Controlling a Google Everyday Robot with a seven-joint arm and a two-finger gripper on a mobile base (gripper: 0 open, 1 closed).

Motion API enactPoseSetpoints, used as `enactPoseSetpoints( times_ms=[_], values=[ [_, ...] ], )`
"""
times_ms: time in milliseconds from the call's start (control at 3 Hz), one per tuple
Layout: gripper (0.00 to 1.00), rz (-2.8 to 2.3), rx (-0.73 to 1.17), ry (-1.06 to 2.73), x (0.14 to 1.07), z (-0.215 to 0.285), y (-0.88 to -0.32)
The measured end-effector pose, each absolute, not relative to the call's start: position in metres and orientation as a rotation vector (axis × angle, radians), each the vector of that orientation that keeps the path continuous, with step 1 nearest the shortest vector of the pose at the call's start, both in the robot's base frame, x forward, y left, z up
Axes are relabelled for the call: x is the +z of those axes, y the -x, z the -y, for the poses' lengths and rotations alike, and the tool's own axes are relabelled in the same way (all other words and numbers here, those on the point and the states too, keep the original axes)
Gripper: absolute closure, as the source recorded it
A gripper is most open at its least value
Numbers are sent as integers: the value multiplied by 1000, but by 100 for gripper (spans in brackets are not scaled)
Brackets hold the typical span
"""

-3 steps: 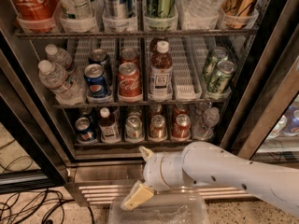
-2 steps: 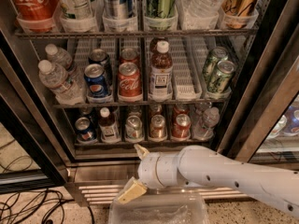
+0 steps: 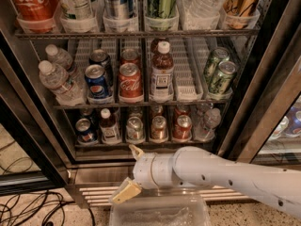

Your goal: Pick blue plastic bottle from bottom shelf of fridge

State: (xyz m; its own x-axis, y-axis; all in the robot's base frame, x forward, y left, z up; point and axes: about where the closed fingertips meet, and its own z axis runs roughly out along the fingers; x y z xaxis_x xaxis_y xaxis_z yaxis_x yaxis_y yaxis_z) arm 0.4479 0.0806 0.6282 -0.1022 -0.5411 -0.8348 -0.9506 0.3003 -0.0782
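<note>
The blue plastic bottle (image 3: 109, 126) is small, holds a dark drink and has a white cap and white label. It stands second from the left on the bottom shelf (image 3: 141, 145) of the fridge (image 3: 277, 74), between a blue can (image 3: 84, 130) and a silver can (image 3: 135, 128). My gripper (image 3: 131, 171) is open and empty. It hangs in front of the fridge base, below the shelf rail and slightly right of the bottle. One tan fingertip (image 3: 136, 150) points up near the rail, the other (image 3: 125, 191) points down-left.
A taller brown bottle (image 3: 162, 72) stands on the middle rack with Pepsi and Coke cans, green cans and water bottles (image 3: 59, 79). Red cans and a clear bottle (image 3: 207, 124) fill the bottom shelf's right. A clear plastic bin (image 3: 160, 213) lies below my arm. Cables (image 3: 28, 206) lie on the floor at left.
My gripper and arm have shifted left and slightly up, closer to the bottom shelf's front rail. The fingers stay apart. Nothing in the fridge has moved.
</note>
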Motion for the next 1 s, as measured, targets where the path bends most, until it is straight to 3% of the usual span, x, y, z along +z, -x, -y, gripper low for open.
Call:
enactPoseSetpoints(
  times_ms=[333,1000],
  values=[
    [0,-1752,613,1301,621,-89,-450],
    [0,-1701,625,1261,576,-149,-392]
  ],
)
